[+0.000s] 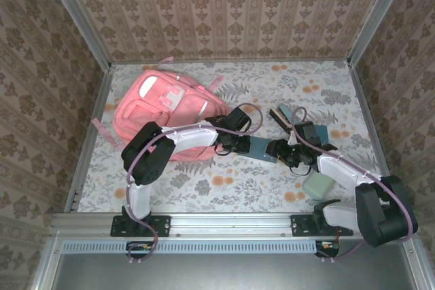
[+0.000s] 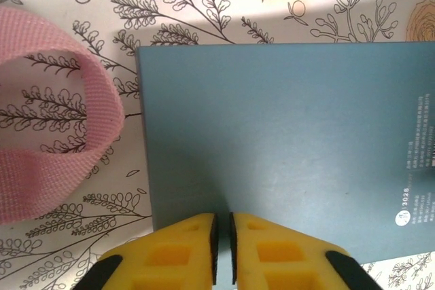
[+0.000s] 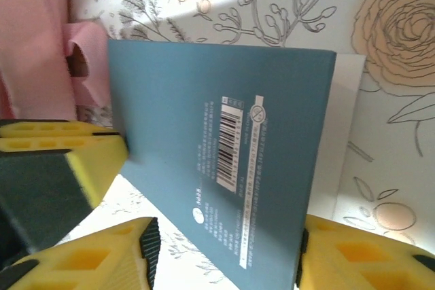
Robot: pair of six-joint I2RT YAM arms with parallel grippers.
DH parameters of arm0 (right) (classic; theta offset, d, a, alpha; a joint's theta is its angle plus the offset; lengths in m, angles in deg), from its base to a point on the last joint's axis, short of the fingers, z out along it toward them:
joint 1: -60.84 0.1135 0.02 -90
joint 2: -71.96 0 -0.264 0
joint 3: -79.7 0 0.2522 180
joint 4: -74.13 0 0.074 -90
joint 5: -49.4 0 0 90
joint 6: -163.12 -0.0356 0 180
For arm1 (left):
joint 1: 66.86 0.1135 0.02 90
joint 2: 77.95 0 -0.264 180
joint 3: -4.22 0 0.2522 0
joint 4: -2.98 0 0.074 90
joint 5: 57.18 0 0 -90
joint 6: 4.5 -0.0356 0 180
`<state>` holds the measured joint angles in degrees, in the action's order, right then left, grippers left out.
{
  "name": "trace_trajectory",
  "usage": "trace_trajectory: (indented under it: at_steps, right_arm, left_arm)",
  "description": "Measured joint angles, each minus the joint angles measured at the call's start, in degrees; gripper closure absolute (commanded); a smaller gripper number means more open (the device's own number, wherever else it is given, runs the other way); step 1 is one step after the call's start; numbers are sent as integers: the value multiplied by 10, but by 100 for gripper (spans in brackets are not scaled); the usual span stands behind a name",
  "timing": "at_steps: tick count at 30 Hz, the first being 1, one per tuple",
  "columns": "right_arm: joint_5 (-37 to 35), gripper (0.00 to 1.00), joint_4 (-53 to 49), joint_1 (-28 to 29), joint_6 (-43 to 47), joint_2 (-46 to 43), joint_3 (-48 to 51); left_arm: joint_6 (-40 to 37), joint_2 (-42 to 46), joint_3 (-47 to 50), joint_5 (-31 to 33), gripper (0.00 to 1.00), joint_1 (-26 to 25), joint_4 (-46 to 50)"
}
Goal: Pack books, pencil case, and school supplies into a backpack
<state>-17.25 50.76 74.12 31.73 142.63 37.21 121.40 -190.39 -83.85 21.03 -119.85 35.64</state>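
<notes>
While L gripper is over teal notebook, R gripper straddles it.

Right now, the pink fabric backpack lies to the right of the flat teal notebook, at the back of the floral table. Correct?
No: the pink fabric backpack lies to the left of the flat teal notebook, at the back of the floral table. The top view shows it.

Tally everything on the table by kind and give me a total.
Pink backpack: 1
Teal notebook: 1
Mint-green pouch: 1
Dark book: 1 that can be made out; anything else near it is too covered to count
Total: at least 4
</notes>
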Motion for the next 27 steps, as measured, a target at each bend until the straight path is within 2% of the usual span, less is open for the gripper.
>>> trace_trajectory:
  at_steps: [5,7,12,19,27]
  right_arm:
    - [-26,68,-15,0,15,47,0]
    - [-30,69,-19,-1,20,66,-6]
    - [-27,76,-34,-2,21,100,-37]
    - [-23,76,-19,1,22,118,-48]
    - [-23,83,-14,1,20,121,-50]
  left_arm:
    - [1,0,0,-7,70,0,-3]
    - [3,0,0,-12,63,1,-7]
    - [6,4,3,-14,56,6,-12]
    - [16,15,14,7,52,10,-16]
    - [21,52,49,39,50,17,-21]
